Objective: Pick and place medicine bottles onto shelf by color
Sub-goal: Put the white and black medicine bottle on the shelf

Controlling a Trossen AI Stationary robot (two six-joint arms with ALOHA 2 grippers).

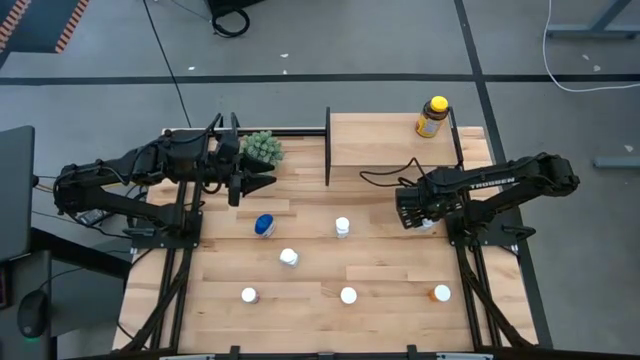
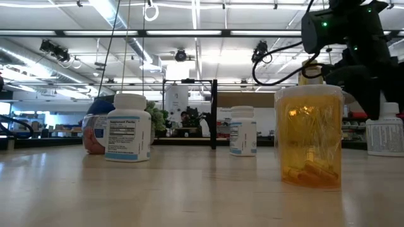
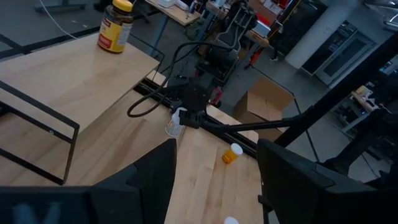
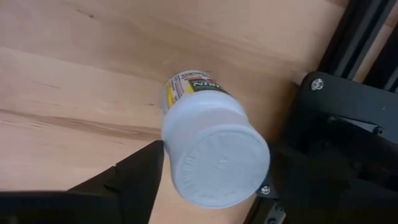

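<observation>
Right gripper (image 1: 420, 215): right-centre of the high view, jaws spread around a white-capped bottle (image 4: 211, 149) standing on the table (image 1: 380, 280), not clamped.
Left gripper (image 1: 250, 185): upper left, beside the plant (image 1: 262, 148), jaws apart, empty.
Shelf (image 1: 385, 140): upper centre; amber bottle (image 1: 432, 117) at its right end.
Blue bottle (image 1: 264, 225): centre-left.

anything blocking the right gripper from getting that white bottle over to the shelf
Nothing visible does. The right gripper is down over the white bottle, with its fingers on either side of the cap, just in front of the shelf. The shelf holds only the amber bottle at its far right corner, leaving bare wood nearer.
</observation>
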